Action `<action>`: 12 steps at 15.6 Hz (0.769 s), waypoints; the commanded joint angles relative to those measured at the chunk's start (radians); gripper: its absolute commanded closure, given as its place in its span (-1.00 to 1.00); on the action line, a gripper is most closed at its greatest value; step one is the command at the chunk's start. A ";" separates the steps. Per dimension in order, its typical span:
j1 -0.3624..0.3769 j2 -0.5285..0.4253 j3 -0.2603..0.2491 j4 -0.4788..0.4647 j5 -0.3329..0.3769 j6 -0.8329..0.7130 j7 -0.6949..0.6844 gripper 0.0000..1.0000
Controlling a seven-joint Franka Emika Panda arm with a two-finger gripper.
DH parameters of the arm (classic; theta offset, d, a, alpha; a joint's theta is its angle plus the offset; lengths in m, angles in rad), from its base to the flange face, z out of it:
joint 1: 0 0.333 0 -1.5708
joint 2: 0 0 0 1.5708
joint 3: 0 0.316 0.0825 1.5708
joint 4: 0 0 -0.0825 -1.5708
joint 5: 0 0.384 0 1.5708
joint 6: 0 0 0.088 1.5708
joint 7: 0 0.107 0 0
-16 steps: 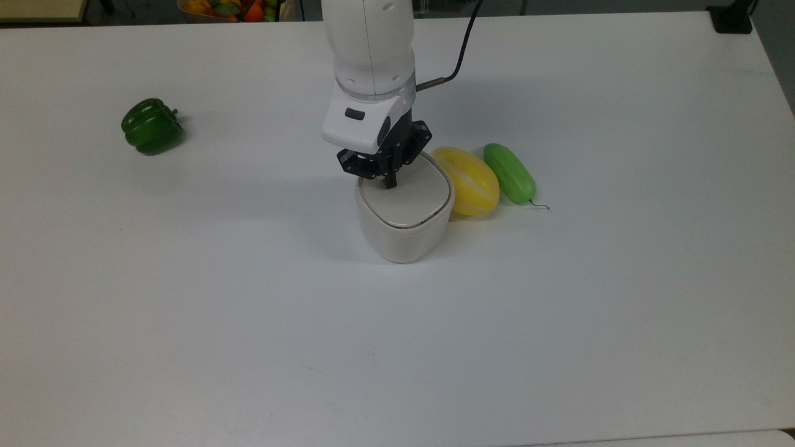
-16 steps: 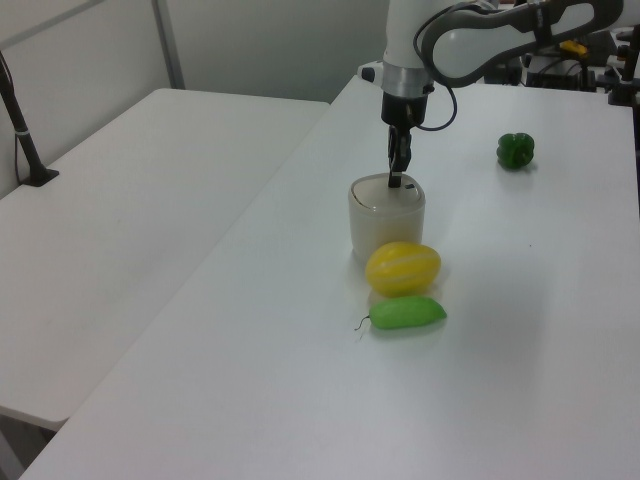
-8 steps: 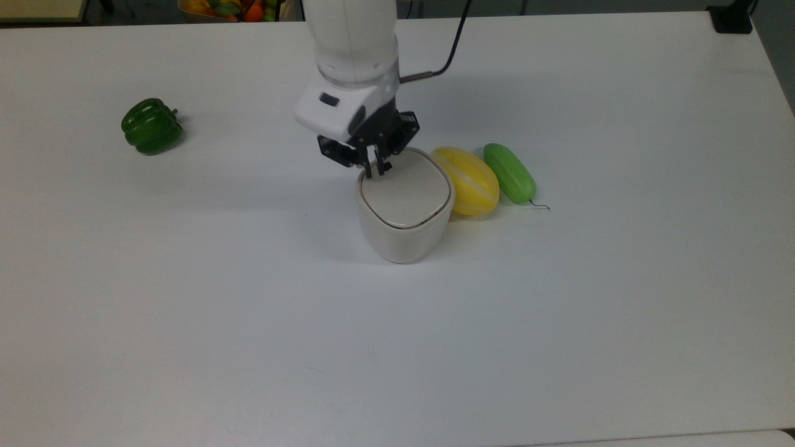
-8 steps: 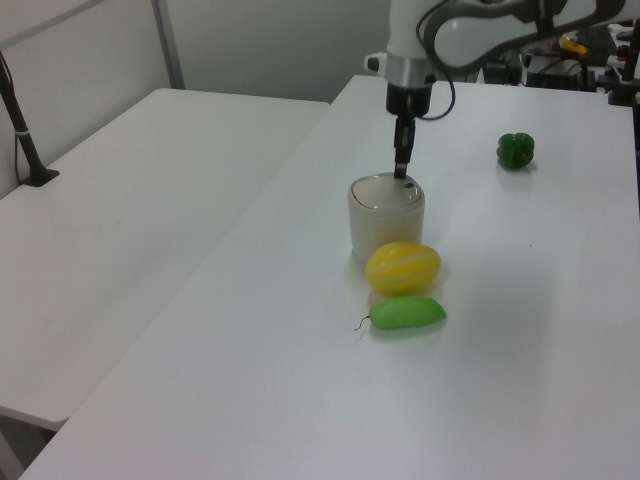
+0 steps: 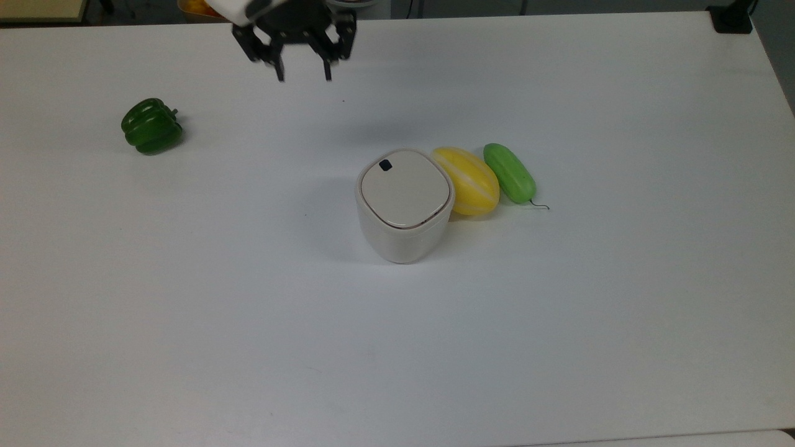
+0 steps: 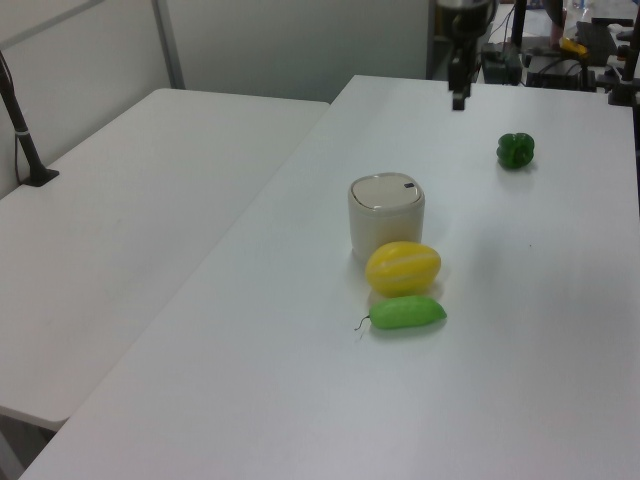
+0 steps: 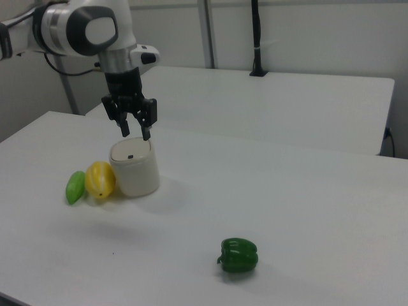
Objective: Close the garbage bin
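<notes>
Garbage bin [image 5: 404,208] sits near the middle of the white table [image 5: 186,310] with its flat beige lid [image 5: 405,188] down flush on the rim (small black square mark near one corner), touching a yellow melon [image 5: 467,180] on the top view's right, and a green cucumber [image 5: 509,172] lies just past that. The tool [image 5: 303,76] hangs in the air well clear of the bin, fingers spread apart and holding nothing — a green bell pepper [image 5: 151,126] sits way off on the top view's left.
</notes>
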 commanded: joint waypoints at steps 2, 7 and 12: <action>-0.054 -0.067 0.008 -0.023 -0.017 -0.110 0.030 -1.00; -0.075 -0.080 0.008 -0.023 -0.017 -0.153 0.109 -1.00; -0.090 -0.080 -0.003 -0.004 -0.026 -0.153 0.151 -1.00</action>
